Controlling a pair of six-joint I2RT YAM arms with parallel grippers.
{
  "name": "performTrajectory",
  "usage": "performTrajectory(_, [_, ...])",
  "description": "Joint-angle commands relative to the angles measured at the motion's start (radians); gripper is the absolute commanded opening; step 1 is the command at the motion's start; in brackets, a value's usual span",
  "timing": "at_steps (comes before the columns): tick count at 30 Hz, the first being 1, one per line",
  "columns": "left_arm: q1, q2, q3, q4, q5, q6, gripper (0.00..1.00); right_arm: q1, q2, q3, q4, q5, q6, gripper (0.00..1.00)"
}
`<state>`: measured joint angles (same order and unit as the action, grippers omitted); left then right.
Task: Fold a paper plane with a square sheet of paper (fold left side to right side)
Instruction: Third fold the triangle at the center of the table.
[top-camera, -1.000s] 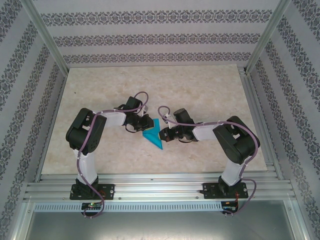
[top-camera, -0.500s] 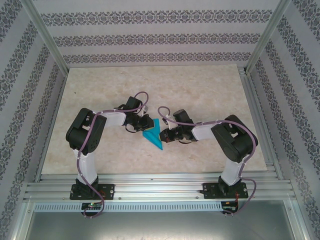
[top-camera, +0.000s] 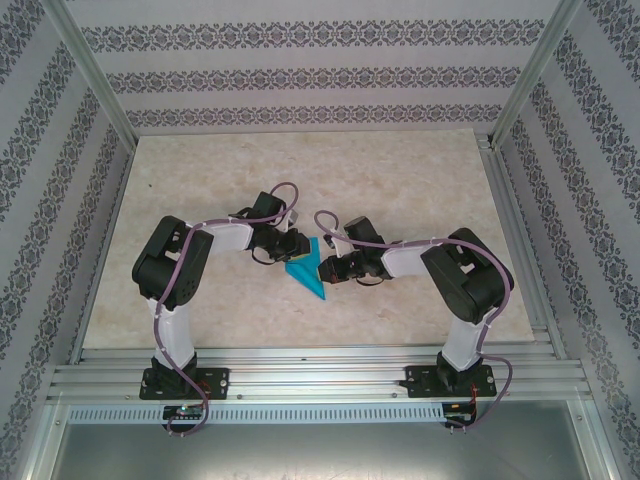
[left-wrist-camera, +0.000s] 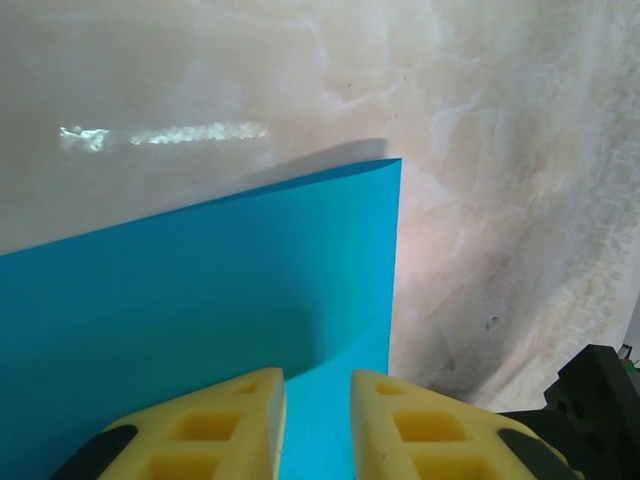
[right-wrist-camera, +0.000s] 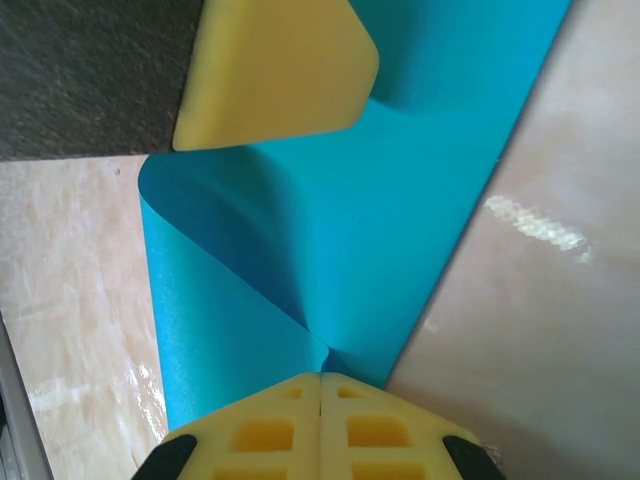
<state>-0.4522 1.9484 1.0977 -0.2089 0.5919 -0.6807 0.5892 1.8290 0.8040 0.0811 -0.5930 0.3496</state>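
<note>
The cyan-blue sheet of paper (top-camera: 308, 273) lies mid-table as a folded pointed shape, its tip toward the near edge. My right gripper (top-camera: 327, 267) comes in from the right. In the right wrist view it (right-wrist-camera: 321, 378) is shut on the paper (right-wrist-camera: 400, 200), pinching an edge so that a flap curls up. My left gripper (top-camera: 296, 248) sits at the paper's far left side. Its yellow fingers (left-wrist-camera: 230, 420) stand a little apart in the left wrist view, the gripper (left-wrist-camera: 318, 385) open over the paper (left-wrist-camera: 200, 290), whose raised flap stands just ahead.
The table (top-camera: 200, 180) is pale marbled board inside patterned walls, with metal rails (top-camera: 320, 375) along the near edge. One left finger (right-wrist-camera: 275, 75) shows in the right wrist view, resting on the paper's far side.
My left gripper's fingers have parted slightly. The right gripper has stayed in place, still pinching the paper. The paper has barely shifted.
</note>
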Motion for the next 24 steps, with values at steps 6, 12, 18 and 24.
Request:
performTrajectory(6, [0.032,-0.105,0.08,-0.163,-0.039,0.066,0.4,0.027,0.049,0.007,-0.055,0.045,-0.018,0.0])
performTrajectory(12, [0.065,-0.215,0.034,-0.185,-0.058,0.071,0.39,0.03,0.046,0.014,-0.061,0.05,-0.023,0.0])
performTrajectory(18, [0.046,-0.308,-0.122,-0.062,0.038,-0.016,0.26,0.035,0.047,0.018,-0.058,0.05,-0.023,0.0])
performTrajectory(24, [-0.003,-0.293,-0.167,0.045,0.063,-0.093,0.27,0.038,0.049,0.017,-0.063,0.057,-0.025,0.0])
